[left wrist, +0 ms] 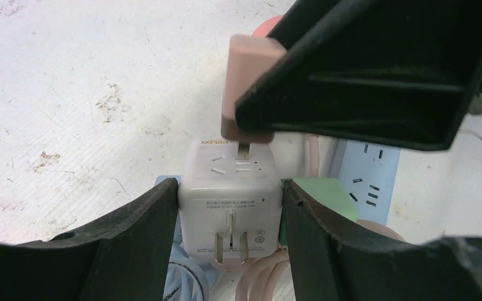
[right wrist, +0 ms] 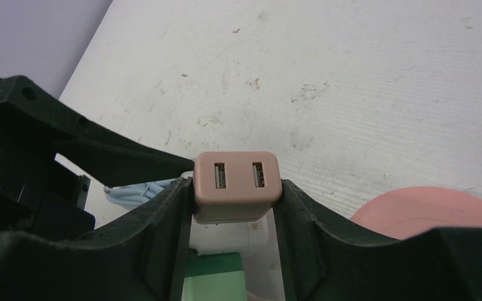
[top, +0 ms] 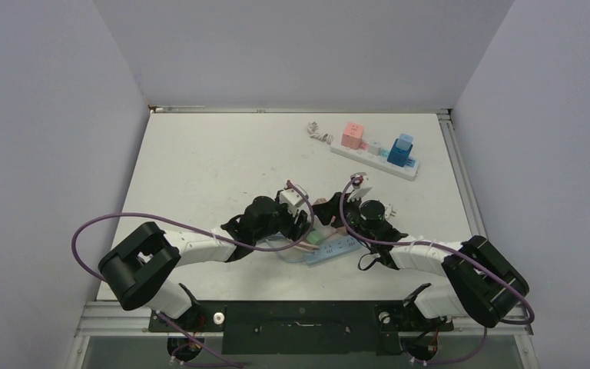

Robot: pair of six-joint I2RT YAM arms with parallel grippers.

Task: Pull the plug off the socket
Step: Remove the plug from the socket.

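Left claw [left wrist: 229, 189] clamped on smooth white cube socket [left wrist: 226, 164], right claw [right wrist: 235, 184] pinching round-edged pink plug [right wrist: 236, 172] — metal pin [left wrist: 243, 149] showing in the gap, scuffed white tabletop [left wrist: 69, 94] stretching away beyond

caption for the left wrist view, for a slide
Left gripper clamps a white cube adapter while the right gripper grips the pink plug above it, a metal prong showing between them.

Middle's jammed: left claw [left wrist: 229, 197] hugging the white cube [left wrist: 229, 216] and right claw [right wrist: 237, 188] on the pink plug [left wrist: 251, 75] right above it, no gap between them; blue strip [top: 336, 249] underneath; plenty of bare desk [top: 200, 161] to the left and beyond; far right corner's blocked by a white strip [top: 411, 172] and coiled cable [top: 319, 132].
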